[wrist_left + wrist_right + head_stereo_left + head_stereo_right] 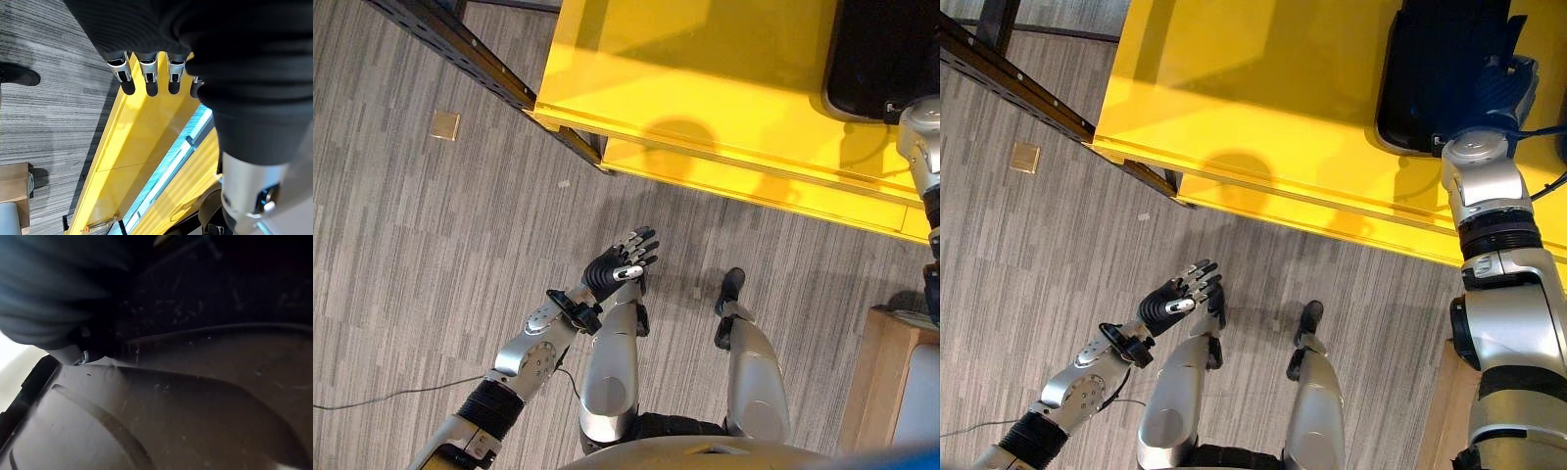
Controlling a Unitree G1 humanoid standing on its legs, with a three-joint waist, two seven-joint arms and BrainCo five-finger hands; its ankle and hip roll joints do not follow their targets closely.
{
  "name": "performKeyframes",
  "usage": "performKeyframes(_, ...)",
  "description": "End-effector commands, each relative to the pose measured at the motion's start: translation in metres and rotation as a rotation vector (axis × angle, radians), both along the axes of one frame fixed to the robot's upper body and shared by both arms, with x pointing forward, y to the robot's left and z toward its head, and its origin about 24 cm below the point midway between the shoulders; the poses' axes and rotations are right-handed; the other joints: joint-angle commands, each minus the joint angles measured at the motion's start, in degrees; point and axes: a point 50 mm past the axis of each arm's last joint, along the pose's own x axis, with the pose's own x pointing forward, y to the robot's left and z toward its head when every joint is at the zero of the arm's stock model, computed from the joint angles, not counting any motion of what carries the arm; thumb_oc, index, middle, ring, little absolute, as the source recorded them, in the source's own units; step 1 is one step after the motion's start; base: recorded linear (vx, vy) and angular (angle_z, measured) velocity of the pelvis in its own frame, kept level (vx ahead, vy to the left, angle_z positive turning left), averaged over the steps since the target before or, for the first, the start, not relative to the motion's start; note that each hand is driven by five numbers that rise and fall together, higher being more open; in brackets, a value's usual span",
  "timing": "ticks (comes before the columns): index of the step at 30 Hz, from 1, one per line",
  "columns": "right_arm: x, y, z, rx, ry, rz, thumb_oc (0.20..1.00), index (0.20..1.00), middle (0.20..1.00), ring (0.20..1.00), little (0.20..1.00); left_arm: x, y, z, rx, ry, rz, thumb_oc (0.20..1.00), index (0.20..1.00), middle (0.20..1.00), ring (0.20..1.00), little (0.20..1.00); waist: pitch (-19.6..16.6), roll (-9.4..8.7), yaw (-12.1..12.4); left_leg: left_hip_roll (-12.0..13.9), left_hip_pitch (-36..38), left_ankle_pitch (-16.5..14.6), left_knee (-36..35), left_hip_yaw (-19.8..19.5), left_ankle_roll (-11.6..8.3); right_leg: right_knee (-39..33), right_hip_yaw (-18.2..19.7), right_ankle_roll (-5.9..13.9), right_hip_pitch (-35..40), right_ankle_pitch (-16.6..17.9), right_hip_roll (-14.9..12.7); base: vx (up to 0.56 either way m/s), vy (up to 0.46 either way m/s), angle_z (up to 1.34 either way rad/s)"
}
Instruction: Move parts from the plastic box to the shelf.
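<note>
Grey striped carpet [421, 255] fills the lower and left part of both eye views. Yellow table [1263, 108] spans the top, its edge running diagonally down to the right, with a lower yellow ledge [724, 181] just under that edge. Dark metal rail [460, 54] angles in from the top left and meets the table corner.

Black plastic box [1435, 69] sits on the table at the top right, rim rounded. Right arm reaches up over the table edge into it. Right hand [1503, 83] is down inside the box, dark cover visible at the rim; fingers hidden there, so grip state can't be read. Right wrist view is close on the box's dark scuffed inner wall [205, 396], with the ribbed cover at one corner. No part can be made out in that view.

Light wooden unit [886, 387] stands at the right edge, beside the right arm, below the table.

Left hand [622, 262] hangs over carpet, well clear of the table, fingers straight and spread, holding nothing. Left wrist view shows its fingers [147, 81] in a straight row with the yellow table beyond them.

Small tan square [445, 124] lies flat on the carpet at far left, near the rail.
</note>
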Motion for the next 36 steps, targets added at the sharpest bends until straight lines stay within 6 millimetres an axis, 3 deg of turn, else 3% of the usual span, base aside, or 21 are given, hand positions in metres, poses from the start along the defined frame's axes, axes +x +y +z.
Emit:
performKeyframes(1,-0.028,-0.013,0.074,-0.144,-0.218,-0.113,0.2,0.2,0.2,0.2,0.2,-0.016,0.003,0.001,0.008,-0.016,-0.047,1.0,1.0,1.0,1.0,1.0,-2.21,-0.53,1.21,0.14,-1.79,-4.73,4.12,-6.31,-1.73,10.56,1.17,-0.86,-1.21,-8.61,1.85,0.05,-0.089,0.06)
performKeyframes(8,-0.036,-0.019,0.087,-0.108,-0.265,-0.116,0.2,0.2,0.2,0.2,0.2,-0.02,0.007,-0.007,0.033,0.015,-0.059,1.0,1.0,1.0,1.0,1.0,-2.21,-1.03,1.49,0.99,-1.52,-4.61,4.34,-7.03,-2.3,12.67,0.85,-1.46,-1.65,-9.89,2.53,0.05,-0.073,0.0)
performKeyframes(16,-0.038,-0.019,0.093,-0.091,-0.298,-0.106,0.2,0.2,0.2,0.2,0.2,-0.021,0.004,-0.011,0.022,0.022,-0.063,1.0,1.0,1.0,1.0,1.0,-2.21,-0.19,1.15,1.13,-2.18,-4.31,4.51,-7.18,-2.58,14.72,0.84,-1.75,-3.53,-10.63,2.22,0.01,0.002,-0.02)
performKeyframes(36,-0.023,0.009,0.089,-0.025,-0.344,0.022,0.2,0.2,0.2,0.2,0.2,-0.022,0.002,-0.014,-0.016,0.034,-0.038,1.0,1.0,1.0,1.0,1.0,-2.21,1.83,1.36,0.72,-5.99,-4.93,5.61,-8.45,-3.27,19.75,0.93,-2.04,-8.99,-13.48,1.22,0.01,-0.002,0.02)
